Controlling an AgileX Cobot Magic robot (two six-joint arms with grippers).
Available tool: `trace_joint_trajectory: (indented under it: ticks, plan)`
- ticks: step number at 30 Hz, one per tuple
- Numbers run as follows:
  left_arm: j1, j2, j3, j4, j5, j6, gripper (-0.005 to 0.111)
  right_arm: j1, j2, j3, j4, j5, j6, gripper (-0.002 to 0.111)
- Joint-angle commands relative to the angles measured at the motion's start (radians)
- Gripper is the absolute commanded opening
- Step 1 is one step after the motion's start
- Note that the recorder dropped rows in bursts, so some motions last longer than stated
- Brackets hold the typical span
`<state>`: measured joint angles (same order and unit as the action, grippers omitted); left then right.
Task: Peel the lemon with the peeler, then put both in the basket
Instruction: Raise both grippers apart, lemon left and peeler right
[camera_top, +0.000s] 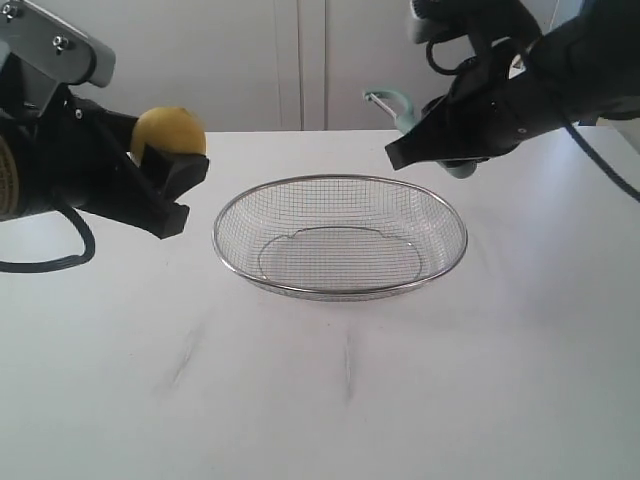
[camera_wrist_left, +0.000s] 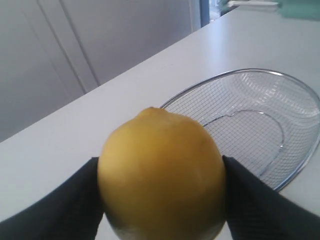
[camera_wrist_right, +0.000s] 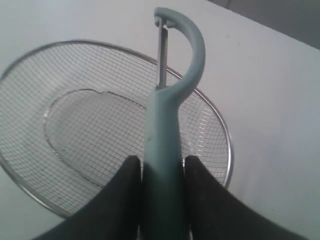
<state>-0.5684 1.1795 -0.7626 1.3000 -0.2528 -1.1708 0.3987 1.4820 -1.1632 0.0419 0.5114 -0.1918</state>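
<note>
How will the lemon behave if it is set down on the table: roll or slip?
The lemon is roundish, so it would probably roll on the smooth table. Its skin looks smooth, perhaps slippery; the left gripper holds it across its widest part.

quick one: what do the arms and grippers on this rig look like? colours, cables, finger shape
Both arms are matte black. Left gripper and right gripper have black wedge-shaped fingers with finely textured faces. A grey metal bracket with screws sits on the left arm. A black cable hangs off each arm. No readable markings.
</note>
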Motion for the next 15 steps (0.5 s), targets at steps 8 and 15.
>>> trace_joint_trajectory:
  ticks: [8, 15]
  plan:
    - [0.014, 0.008, -0.041, 0.444, -0.064, -0.428, 0.000, 0.000, 0.166, -0.097, -0.131, 0.055, 0.066, 0.000]
    - [0.091, 0.077, -0.060, 0.444, -0.193, -0.485, 0.000, 0.000, 0.197, -0.097, -0.131, 0.050, 0.066, 0.000]
